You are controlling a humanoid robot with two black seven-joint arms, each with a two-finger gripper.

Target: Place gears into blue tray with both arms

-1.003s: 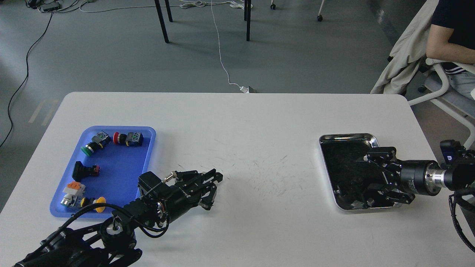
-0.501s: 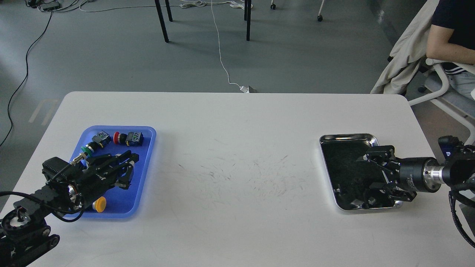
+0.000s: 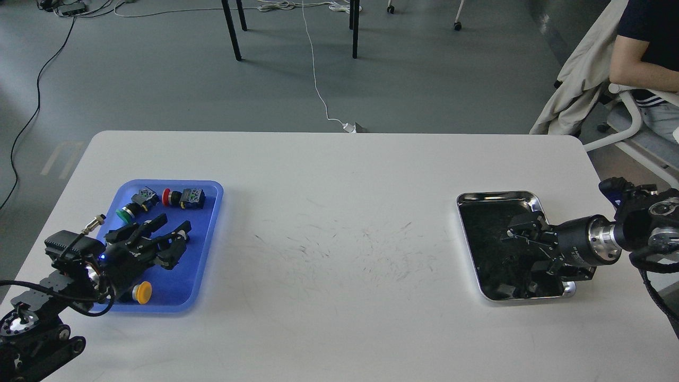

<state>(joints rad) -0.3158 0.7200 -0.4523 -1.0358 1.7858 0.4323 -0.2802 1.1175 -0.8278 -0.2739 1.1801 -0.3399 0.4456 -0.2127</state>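
Left black two-finger gripper hovers over the bright blue rectangular plastic tray at lower left, fingers spread, nothing held. Right black gripper sits inside the shiny steel tray at right (grip state indiscernible). Small black gears indistinguishable there.

left gripper over blue tray, right gripper in steel tray

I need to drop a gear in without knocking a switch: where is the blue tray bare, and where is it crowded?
The blue tray looks bare along its right side, from below the red push-button down to the near right corner, right of the yellow button. The far end is crowded with switches, and the left gripper covers the middle and left.
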